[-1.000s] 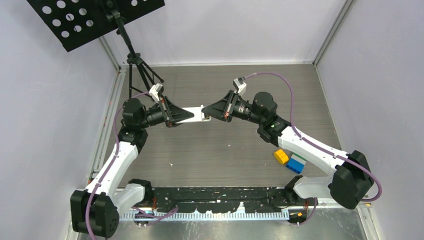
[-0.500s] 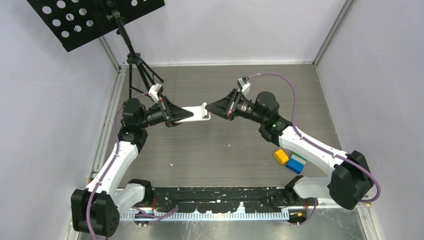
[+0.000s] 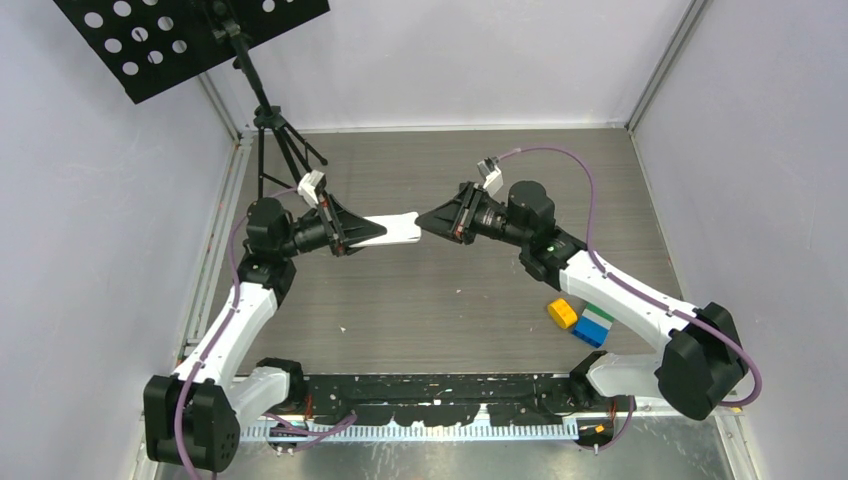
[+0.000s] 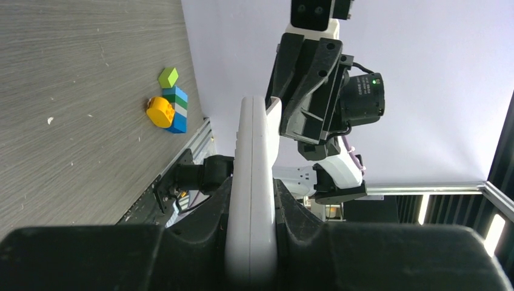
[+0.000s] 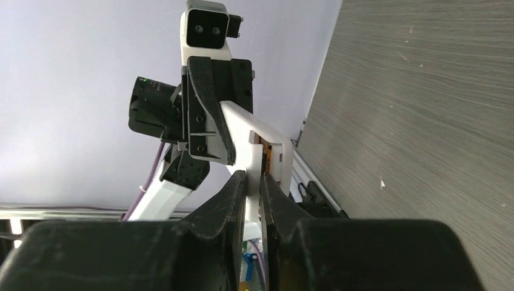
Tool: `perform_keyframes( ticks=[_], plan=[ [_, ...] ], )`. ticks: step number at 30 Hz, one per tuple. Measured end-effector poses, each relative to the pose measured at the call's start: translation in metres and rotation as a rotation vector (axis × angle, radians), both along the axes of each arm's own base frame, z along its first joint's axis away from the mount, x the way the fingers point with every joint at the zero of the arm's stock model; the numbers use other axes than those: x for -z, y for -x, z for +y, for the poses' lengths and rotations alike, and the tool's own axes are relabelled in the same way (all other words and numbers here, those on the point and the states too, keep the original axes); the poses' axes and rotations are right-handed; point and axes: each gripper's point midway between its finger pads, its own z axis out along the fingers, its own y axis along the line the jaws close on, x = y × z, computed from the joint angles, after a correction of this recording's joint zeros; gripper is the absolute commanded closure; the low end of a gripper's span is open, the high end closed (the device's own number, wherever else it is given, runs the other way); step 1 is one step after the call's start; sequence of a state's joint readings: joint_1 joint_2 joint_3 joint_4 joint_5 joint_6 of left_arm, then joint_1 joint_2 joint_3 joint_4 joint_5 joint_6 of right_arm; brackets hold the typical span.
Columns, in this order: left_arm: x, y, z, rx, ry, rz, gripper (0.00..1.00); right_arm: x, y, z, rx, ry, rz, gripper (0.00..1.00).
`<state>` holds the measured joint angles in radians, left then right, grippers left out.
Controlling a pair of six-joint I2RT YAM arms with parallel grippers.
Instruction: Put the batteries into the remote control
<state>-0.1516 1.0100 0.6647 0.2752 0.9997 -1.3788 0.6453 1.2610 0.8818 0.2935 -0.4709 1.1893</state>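
The left fingers (image 4: 212,221) pinch the white remote control (image 4: 251,151) by its two flat sides and hold it clear of the table (image 3: 450,300). The right fingers (image 5: 233,194) stand a thin slit apart right at its far end, and I cannot tell whether they nip its edge. Just beyond the right fingertips a gold-and-black battery (image 5: 265,156) shows as a sliver in the remote's open bay. A second ago the right fingers overlapped the remote's end, and now they meet only its tip, while the remote shows a broader, flatter face from above. The yellow block (image 3: 562,313) and blue stack (image 3: 594,326), well away from both fingers, lie as before.
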Motion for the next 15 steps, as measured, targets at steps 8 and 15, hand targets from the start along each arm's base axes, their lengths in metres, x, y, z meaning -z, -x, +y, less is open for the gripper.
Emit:
perform_keyframes(
  ticks=[8,15],
  plan=[
    [0.004,0.000,-0.001,0.011,-0.001,0.014,1.00,0.013,-0.003,-0.006,0.026,0.110,-0.019,0.73],
    [0.007,0.001,-0.002,0.021,-0.006,0.021,1.00,0.020,-0.002,-0.010,0.026,0.166,-0.030,0.54]
  ],
)
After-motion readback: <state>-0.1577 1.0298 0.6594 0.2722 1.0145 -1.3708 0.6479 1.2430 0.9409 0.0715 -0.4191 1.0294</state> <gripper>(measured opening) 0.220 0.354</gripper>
